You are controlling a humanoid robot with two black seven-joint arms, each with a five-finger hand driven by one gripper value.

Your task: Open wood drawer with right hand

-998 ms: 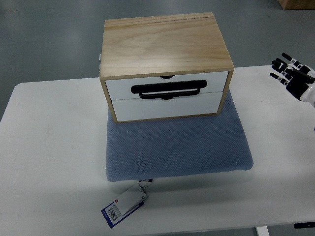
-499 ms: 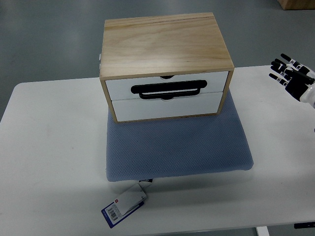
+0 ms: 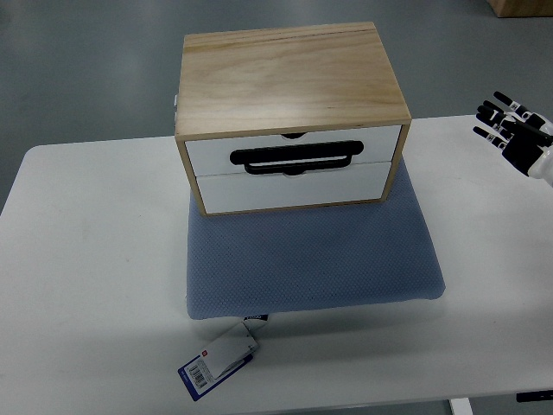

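Both drawers shut, task not yet begun. Right hand [image 3: 517,135] at the far right edge, fingers [image 3: 494,111] spread, holding nothing, well apart from the box [image 3: 289,95]. Left hand out of view. Box sitting at the back of a blue pad [image 3: 311,259], white fronts facing the near side, black handle [image 3: 294,158] across the upper drawer [image 3: 294,151], lower drawer [image 3: 292,188] plain apart from a small notch at its top edge. Likely trouble: soft pad beneath, so a pull on the handle could drag the whole box forward or tip it instead of sliding the drawer out, with nothing bracing the back. Slim handle gap, so fingers could miss or slip off. Long reach from the side, so an angled pull might jam the drawer in its frame. Tag [image 3: 218,360] trailing from the pad's near edge, no obstacle. Tabletop [image 3: 95,259] white, smooth, otherwise bare around the pad. Grey floor [image 3: 86,69] beyond, corner of a brown box at top right, too cropped to identify.
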